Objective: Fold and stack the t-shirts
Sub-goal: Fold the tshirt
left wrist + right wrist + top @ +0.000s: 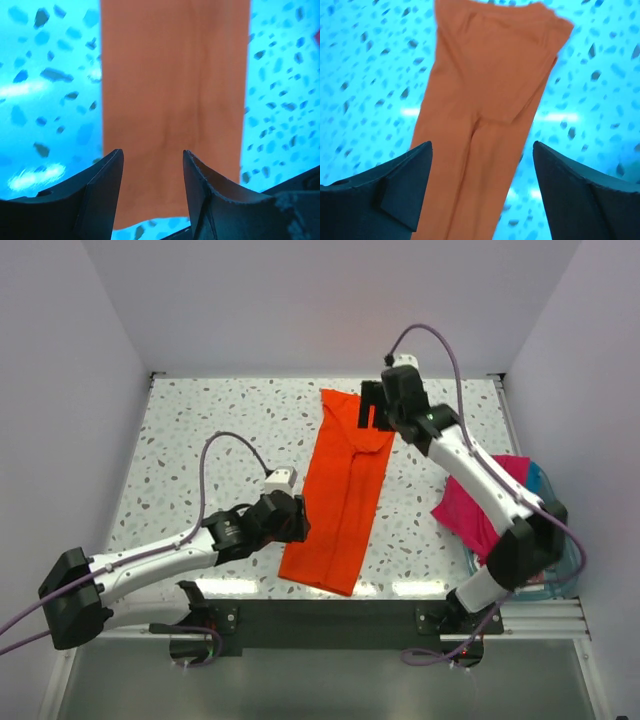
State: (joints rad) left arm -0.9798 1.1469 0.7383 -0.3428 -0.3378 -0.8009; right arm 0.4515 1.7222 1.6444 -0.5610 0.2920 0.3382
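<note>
The orange t-shirt (342, 490) lies flat on the speckled table, folded into a long narrow strip running from far to near. My left gripper (297, 520) is open and empty, hovering at the strip's near left edge; the left wrist view shows the cloth (175, 100) under its spread fingers (102, 195). My right gripper (372, 405) is open and empty above the strip's far end; the right wrist view shows the cloth (485, 115) between its wide fingers (405, 185). The magenta-pink t-shirt (478, 502) lies bunched over the bin at the right.
A teal plastic bin (556, 540) stands at the table's right edge, partly covered by my right arm. White walls close the table's back and sides. A dark rail (330, 615) runs along the near edge.
</note>
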